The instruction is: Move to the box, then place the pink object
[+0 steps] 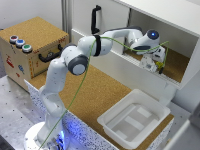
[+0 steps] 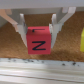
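At the exterior view's left a cork-covered crate [image 1: 31, 42] stands with coloured buttons [image 1: 20, 43] on its top and a black handle on its side; beside it the white arm [image 1: 75, 62] rises from its base and reaches across the cork-topped table [image 1: 92, 95] toward the exterior view's right, a green cable trailing along it; the box [image 1: 134, 119], a shallow white tub, sits on the table near the front edge, well apart from the hand [image 1: 156, 62], which is inside an open white cabinet [image 1: 172, 47]. In the wrist view the hand [image 2: 39, 34] pinches the pink object [image 2: 40, 40], a cube marked with a black letter, its fingers [image 2: 23, 31] pressed against opposite faces; a yellow thing [image 2: 81, 39] shows at the frame's edge.
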`<action>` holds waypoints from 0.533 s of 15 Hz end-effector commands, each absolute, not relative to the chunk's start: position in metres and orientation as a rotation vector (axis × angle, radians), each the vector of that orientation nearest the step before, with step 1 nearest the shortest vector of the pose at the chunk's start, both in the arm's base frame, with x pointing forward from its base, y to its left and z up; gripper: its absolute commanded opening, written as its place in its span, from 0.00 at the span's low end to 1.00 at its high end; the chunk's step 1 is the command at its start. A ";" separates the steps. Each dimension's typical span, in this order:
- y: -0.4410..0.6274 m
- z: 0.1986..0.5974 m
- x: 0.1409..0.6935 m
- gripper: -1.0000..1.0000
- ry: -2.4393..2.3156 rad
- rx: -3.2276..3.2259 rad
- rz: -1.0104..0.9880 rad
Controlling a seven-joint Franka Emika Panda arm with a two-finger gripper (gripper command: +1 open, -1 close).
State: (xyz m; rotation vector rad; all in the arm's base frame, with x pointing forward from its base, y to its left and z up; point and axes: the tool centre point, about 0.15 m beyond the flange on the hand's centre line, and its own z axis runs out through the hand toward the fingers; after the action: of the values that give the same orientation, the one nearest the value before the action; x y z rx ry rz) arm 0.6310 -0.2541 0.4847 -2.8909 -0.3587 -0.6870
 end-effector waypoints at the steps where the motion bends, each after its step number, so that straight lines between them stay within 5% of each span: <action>1: -0.217 0.514 0.554 0.00 -0.444 -2.869 -0.844; 8: -0.251 0.466 0.490 0.00 -0.325 -2.960 -0.649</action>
State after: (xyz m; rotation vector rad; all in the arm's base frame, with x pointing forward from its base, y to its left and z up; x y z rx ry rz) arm 0.5486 -0.2384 0.5053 -2.8834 -0.4051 -0.5572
